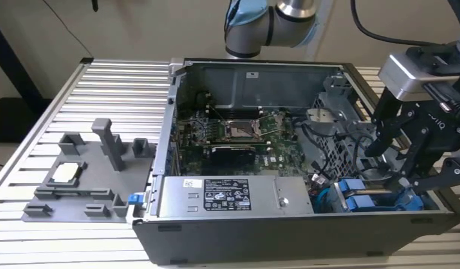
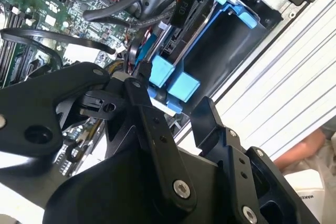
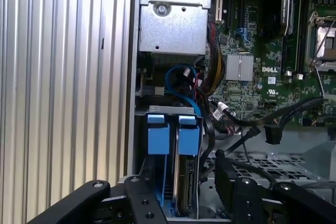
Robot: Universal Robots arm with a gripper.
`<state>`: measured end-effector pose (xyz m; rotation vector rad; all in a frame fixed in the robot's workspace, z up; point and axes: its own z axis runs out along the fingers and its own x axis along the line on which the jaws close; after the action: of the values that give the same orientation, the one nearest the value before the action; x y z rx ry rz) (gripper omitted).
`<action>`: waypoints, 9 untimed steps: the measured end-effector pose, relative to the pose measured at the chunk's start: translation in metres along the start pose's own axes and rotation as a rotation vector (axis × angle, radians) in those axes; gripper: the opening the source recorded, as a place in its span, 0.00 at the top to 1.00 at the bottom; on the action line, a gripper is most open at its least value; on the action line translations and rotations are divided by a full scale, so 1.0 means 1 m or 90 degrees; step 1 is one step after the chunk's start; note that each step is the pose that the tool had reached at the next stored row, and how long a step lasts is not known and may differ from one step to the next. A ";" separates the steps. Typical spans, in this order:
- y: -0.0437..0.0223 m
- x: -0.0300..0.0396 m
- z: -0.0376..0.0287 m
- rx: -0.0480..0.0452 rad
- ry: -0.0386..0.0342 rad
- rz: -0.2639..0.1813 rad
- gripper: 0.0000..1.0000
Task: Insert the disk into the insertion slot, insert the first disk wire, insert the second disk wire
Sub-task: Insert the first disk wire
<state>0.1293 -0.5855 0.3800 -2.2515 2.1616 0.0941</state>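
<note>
the disk [image 3: 185,179] sat in the insertion slot [image 3: 168,110], just beside the grey supply box [image 1: 230,196], with its blue carrier tabs [image 3: 173,135] facing out of the cage. the end effector [image 1: 392,165] hovered over the disk, on the side away from the grey supply box, with its fingers about half open and holding nothing. judged from this, disk insertion appeared complete and the wire steps were in hand. a black connector [image 3: 273,132] lay loose near the grey supply box, over the circuit board [image 3: 252,51]. whether any wire was seated in the disk could not be told. a wire insertion would call for a firm grasp on a connector and alignment with the disk's port.
</note>
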 end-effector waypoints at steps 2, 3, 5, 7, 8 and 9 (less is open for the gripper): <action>0.0000 -0.0002 -0.0007 0.0013 -0.0001 0.000 0.42; 0.0000 -0.0002 -0.0009 0.0036 -0.0001 0.000 0.42; 0.0000 -0.0003 -0.0012 0.0113 -0.0004 -0.001 0.42; 0.0000 -0.0002 -0.0014 0.0282 -0.0032 -0.004 0.42; 0.0001 -0.0002 -0.0014 0.0381 -0.0063 -0.005 0.42; 0.0000 -0.0002 -0.0013 0.0473 -0.0104 -0.006 0.42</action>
<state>0.1293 -0.5854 0.3813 -2.2132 2.1093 0.0314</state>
